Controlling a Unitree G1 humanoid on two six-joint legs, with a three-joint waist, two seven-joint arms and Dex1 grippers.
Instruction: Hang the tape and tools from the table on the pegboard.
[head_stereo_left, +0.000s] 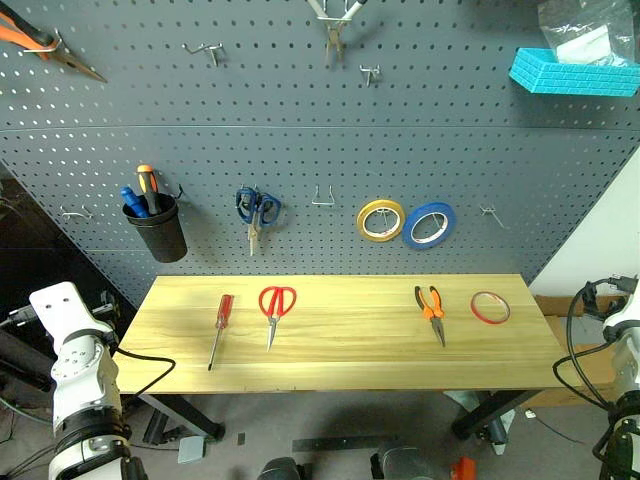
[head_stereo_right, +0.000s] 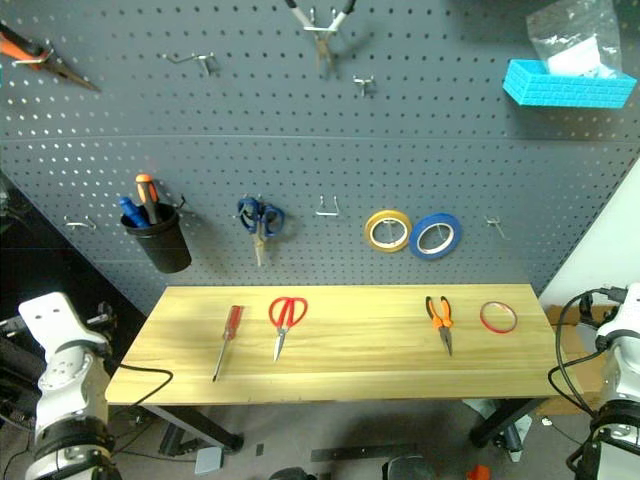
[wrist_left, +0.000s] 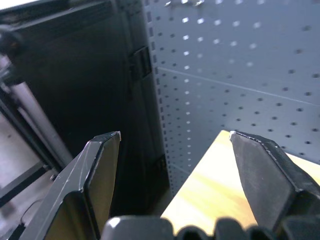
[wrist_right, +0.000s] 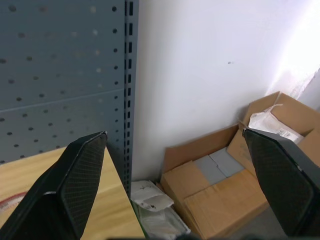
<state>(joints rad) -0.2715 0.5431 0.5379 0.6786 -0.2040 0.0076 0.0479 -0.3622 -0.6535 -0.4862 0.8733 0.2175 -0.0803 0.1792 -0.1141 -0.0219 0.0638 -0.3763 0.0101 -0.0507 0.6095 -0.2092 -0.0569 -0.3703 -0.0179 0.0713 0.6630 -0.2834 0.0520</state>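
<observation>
I see all four items flat on the table (head_stereo_left: 340, 375) — red screwdriver (head_stereo_left: 220, 329), red scissors (head_stereo_left: 275, 310), pliers (head_stereo_left: 433, 310), red tape ring (head_stereo_left: 490, 307), left to right, well apart. Pegboard (head_stereo_left: 300, 110) rises behind. Left gripper (wrist_left: 175, 165) spread wide, empty, off the table's left end; right gripper (wrist_right: 180, 170) wide, empty, past its right end.

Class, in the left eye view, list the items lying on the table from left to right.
red-handled screwdriver → red-handled scissors → orange-and-black pliers → red tape ring, all on the table.
</observation>
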